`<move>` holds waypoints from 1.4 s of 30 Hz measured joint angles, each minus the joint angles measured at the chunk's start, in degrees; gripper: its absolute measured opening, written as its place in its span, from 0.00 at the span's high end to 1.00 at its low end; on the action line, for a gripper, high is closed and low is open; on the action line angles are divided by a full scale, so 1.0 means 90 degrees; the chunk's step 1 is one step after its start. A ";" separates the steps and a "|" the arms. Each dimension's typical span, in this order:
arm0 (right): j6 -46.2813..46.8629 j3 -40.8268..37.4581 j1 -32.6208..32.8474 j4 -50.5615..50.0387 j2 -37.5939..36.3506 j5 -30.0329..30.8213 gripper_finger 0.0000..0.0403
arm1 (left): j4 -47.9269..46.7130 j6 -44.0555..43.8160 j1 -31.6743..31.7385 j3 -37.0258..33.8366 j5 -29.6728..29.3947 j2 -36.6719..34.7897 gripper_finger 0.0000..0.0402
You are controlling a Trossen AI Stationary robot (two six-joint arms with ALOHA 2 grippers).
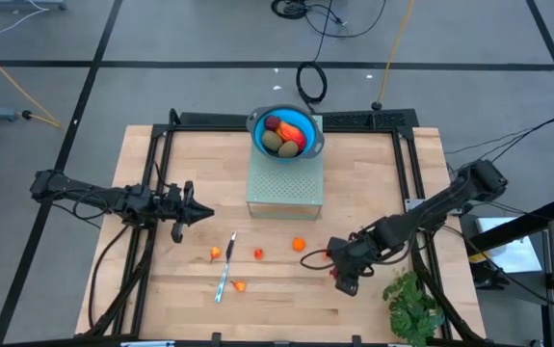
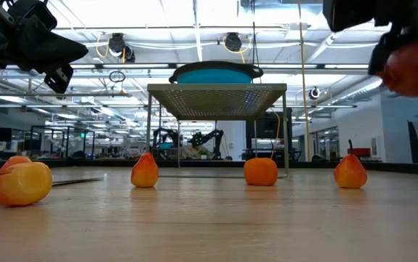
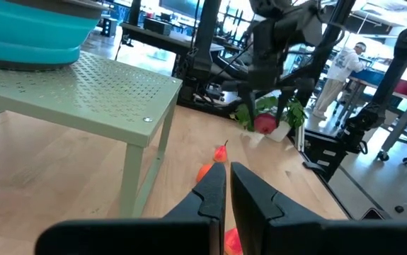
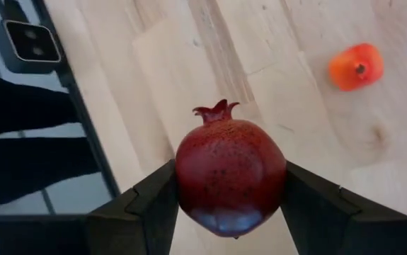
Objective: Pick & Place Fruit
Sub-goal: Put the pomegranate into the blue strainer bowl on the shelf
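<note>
The right arm reaches in from the table's right edge, bent at the elbow, its wrist angled down over the boards near the leafy plant. The right gripper is clamped on a dark red pomegranate, one finger pressed to each side, holding it clear of the wood. The left arm stretches in from the left, level above the table, left of the green perforated stand. The left gripper points toward that stand, fingers closed together and empty.
</note>
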 joint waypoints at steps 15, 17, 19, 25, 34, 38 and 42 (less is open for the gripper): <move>0.0695 0.0129 0.0000 0.0274 -0.0432 0.0359 0.49 | -0.0005 0.0000 -0.0002 0.0000 0.0000 0.0002 0.95; 0.0681 0.0129 0.0000 0.0379 -0.0461 0.0520 0.49 | -0.0007 0.0000 0.0001 0.0000 0.0002 0.0000 0.95; 0.0618 0.0129 0.0000 0.0475 -0.0469 0.0687 0.49 | -0.0009 0.0000 0.0001 0.0000 0.0002 0.0002 0.95; 0.0059 0.0129 -0.0001 0.0709 -0.0489 0.1090 0.49 | -0.0013 -0.0006 0.0001 0.0000 0.0002 0.0000 0.95; -0.2203 0.0127 -0.0107 0.1146 -0.0486 0.1717 0.49 | -0.0019 -0.0041 0.0000 0.0000 -0.0002 0.0002 0.95; -0.3233 0.0127 -0.0183 0.1385 -0.0486 0.2067 0.49 | -0.0022 -0.0041 0.0001 0.0000 -0.0005 0.0000 0.95; -0.4278 0.0127 -0.0257 0.1812 -0.0486 0.2525 0.49 | -0.0022 -0.0044 0.0001 0.0000 -0.0005 0.0002 0.95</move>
